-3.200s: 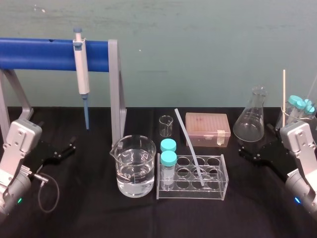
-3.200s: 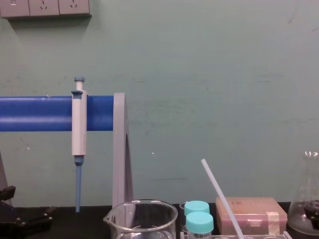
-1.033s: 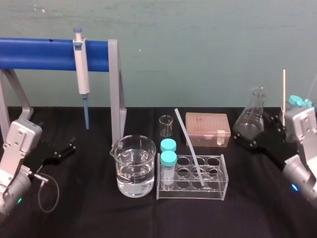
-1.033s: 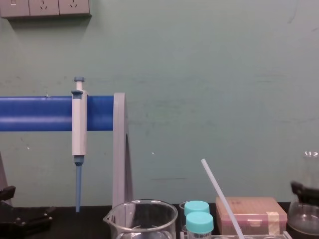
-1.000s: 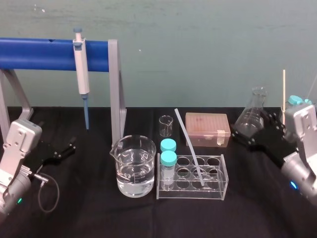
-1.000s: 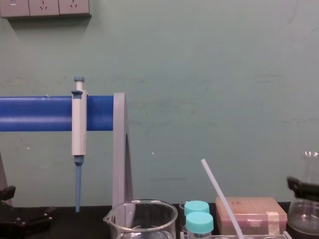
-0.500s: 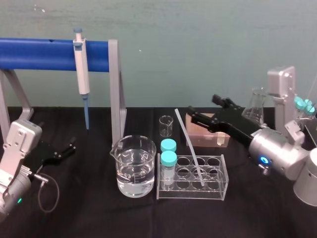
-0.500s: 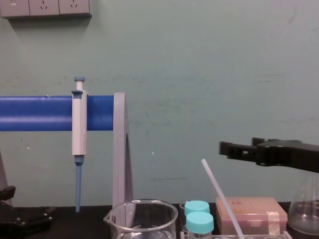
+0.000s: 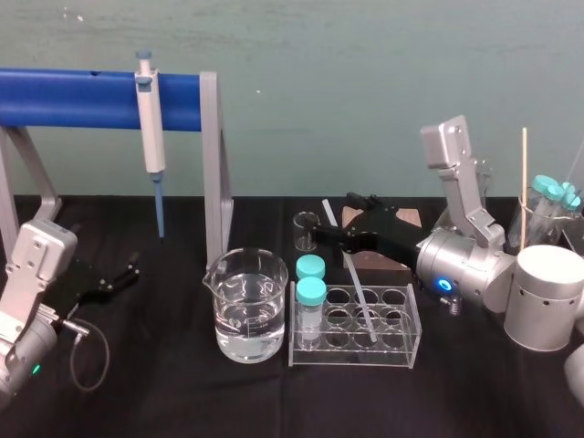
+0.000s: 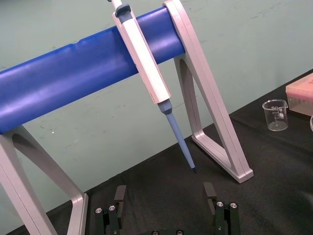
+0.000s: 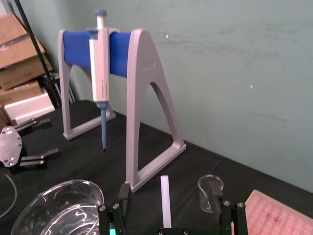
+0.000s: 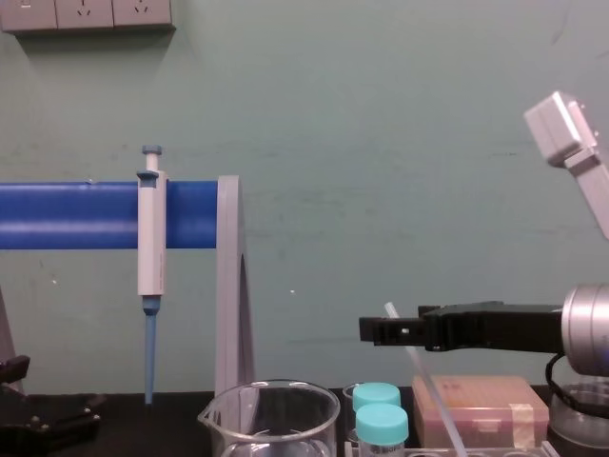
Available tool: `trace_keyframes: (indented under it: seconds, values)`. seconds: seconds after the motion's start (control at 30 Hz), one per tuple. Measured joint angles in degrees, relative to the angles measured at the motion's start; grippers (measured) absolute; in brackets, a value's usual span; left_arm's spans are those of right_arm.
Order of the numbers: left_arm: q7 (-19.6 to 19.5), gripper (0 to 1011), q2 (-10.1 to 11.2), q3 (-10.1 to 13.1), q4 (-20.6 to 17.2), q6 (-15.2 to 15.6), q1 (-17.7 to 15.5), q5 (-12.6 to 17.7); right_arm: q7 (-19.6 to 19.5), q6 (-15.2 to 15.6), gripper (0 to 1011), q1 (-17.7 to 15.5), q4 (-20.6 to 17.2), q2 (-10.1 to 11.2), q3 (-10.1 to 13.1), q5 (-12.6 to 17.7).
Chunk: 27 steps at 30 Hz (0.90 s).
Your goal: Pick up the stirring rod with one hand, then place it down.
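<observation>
My right gripper [image 9: 334, 217] hangs above the middle of the counter [image 9: 164, 401], over the back of the clear test-tube rack [image 9: 351, 359]. Its jaws are spread wide on either side of the stirring rod [image 9: 357, 294]. In the right wrist view the rod stands in the gap between the two fingers, touching neither, so I have hold of nothing. The rod leans: its lower end sits in one of the rack's open wells toward the front, and its long axis rises from there toward the back edge and my left. The upper end pokes out just past my fingertips. Two teal-capped tubes [image 9: 310, 290] stand in the rack's left column, near the rod. A beaker of water [image 9: 245, 310] sits just left of the rack, and a small empty beaker [image 9: 306, 231] stands just beyond my gripper's fingertips. The pink tip box [image 9: 407, 217] lies behind the rack, partly hidden by my gripper. A pipette [image 9: 149, 119] hangs from the blue stand [image 9: 73, 99] well off to the left. My left gripper [image 9: 117, 276] rests near the counter's left edge with its jaws apart, holding nothing.
</observation>
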Motion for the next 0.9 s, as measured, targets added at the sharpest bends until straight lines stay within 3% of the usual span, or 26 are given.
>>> trace_keyframes:
  seconds: [0.4, 0.83, 0.9]
  values:
    - [0.0, 1000, 0.0, 0.0, 0.0, 0.0, 0.0, 0.0, 0.1, 3.6, 1003, 0.8, 1.3, -0.7, -0.8, -1.1]
    - [0.0, 1000, 0.0, 0.0, 0.0, 0.0, 0.0, 0.0, 0.0, 3.8, 1003, 0.8, 1.2, -0.5, -1.0, -1.6]
    - [0.0, 1000, 0.0, 0.0, 0.0, 0.0, 0.0, 0.0, 0.0, 3.8, 968, 0.8, 1.2, -0.6, -0.9, -1.6]
